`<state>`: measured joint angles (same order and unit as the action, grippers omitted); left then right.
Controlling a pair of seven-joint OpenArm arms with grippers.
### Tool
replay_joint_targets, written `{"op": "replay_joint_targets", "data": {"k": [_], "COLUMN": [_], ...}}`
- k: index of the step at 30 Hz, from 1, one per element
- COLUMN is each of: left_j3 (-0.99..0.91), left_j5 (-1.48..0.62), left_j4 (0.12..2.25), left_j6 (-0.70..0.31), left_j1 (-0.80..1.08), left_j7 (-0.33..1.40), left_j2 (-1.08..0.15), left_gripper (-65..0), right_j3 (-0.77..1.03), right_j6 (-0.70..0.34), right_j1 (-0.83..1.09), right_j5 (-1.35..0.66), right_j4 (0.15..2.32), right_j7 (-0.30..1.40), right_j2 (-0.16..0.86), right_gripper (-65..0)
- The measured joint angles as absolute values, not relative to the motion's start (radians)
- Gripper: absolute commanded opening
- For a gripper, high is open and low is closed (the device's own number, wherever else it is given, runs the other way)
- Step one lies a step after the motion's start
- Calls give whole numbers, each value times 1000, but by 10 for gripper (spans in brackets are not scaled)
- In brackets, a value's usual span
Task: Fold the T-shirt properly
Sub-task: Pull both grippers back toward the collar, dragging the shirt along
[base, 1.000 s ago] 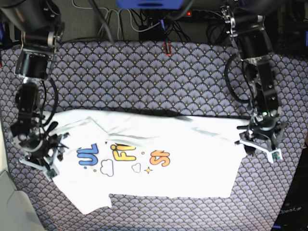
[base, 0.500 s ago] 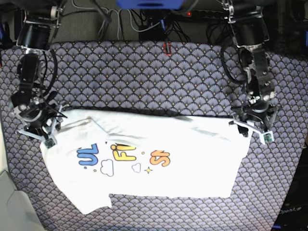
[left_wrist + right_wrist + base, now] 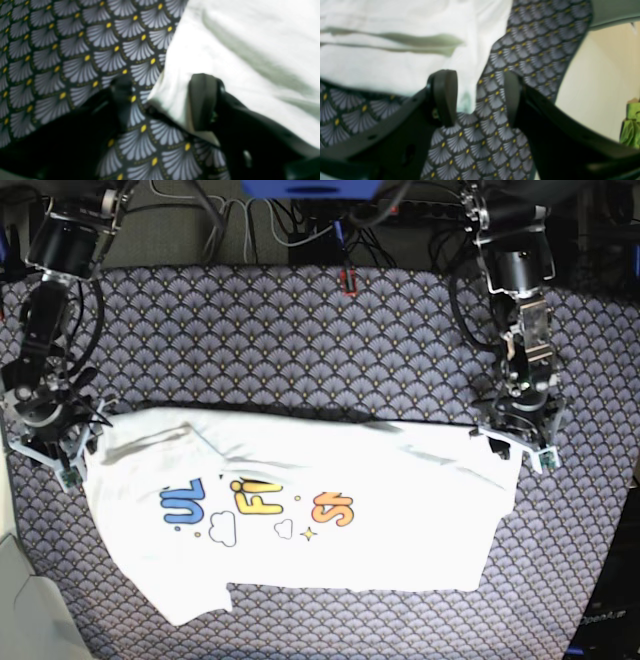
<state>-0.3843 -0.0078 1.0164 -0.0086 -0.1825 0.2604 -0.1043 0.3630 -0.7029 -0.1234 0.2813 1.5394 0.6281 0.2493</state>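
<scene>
The white T-shirt [image 3: 400,525] lies flat on the patterned cloth, print side up, with its upper part folded down over the print. My left gripper [image 3: 515,442] is at the shirt's upper right corner. In the left wrist view it [image 3: 162,100] stands open, with the shirt's corner [image 3: 175,100] between its fingers and one finger [image 3: 202,100] lying on the white cloth. My right gripper [image 3: 48,448] is at the shirt's upper left corner. Seen from the right wrist it [image 3: 478,97] is open, and the shirt's edge [image 3: 467,97] reaches just inside the left finger [image 3: 445,97].
A grey fan-patterned cloth [image 3: 300,340] covers the table. Cables and a small red item [image 3: 347,280] lie along the back edge. In the right wrist view the cloth's edge [image 3: 572,62] drops to a beige floor, with a green object [image 3: 630,125] beyond.
Both grippers have moved toward the back of the table along the shirt's sides, from mid-height to its upper corners. The left jaws have stayed as wide open.
</scene>
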Motion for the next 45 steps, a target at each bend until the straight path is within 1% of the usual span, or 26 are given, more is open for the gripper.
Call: {"op": "replay_joint_targets", "data": {"k": [1, 5, 6, 9, 11, 16, 19, 27, 29, 31, 33, 36, 45], "left_j3": [-384, -381, -381, -381, -382, -384, -384, -384, -384, -384, -384, -383, -381], "left_j5": [-8, -11, -10, -11, -11, -11, -11, -11, -11, -11, -12, -11, -12], "left_j4": [1017, 1015, 1015, 1015, 1015, 1020, 1021, 1021, 1021, 1021, 1021, 1021, 1029], "left_j6": [-13, -30, -30, -27, -28, -28, -27, -30, -30, -30, -30, -30, -30], "left_j1": [-183, -186, -187, -187, -186, -183, -183, -183, -183, -183, -183, -183, -164], "left_j7": [261, 264, 263, 263, 262, 266, 267, 271, 271, 271, 271, 271, 258], "left_j2": [-104, -99, -99, -99, -99, -99, -100, -102, -102, -102, -102, -102, -103], "left_gripper": [-397, -618, -650, -631, -645, -646, -646, -646, -646, -646, -646, -646, -646], "right_j3": [363, 363, 364, 384, 387, 386, 386, 386, 386, 386, 385, 385, 385], "right_j6": [-703, -703, -703, -703, -703, -703, -703, -703, -703, -703, -703, -703, -703], "right_j1": [-124, -123, -123, -124, -129, -141, -155, -154, -151, -150, -150, -148, -148], "right_j5": [281, 276, 277, 274, 281, 277, 274, 277, 277, 277, 276, 276, 273], "right_j4": [1555, 1552, 1544, 1507, 1457, 1375, 1328, 1289, 1289, 1289, 1289, 1289, 1290], "right_j7": [627, 617, 627, 615, 617, 607, 570, 556, 556, 556, 556, 556, 564], "right_j2": [249, 249, 249, 248, 249, 250, 250, 249, 249, 249, 249, 249, 259], "right_gripper": [-339, -340, -340, -340, -340, -340, -340, -347, -369, -410, -489, -644, -650]}}
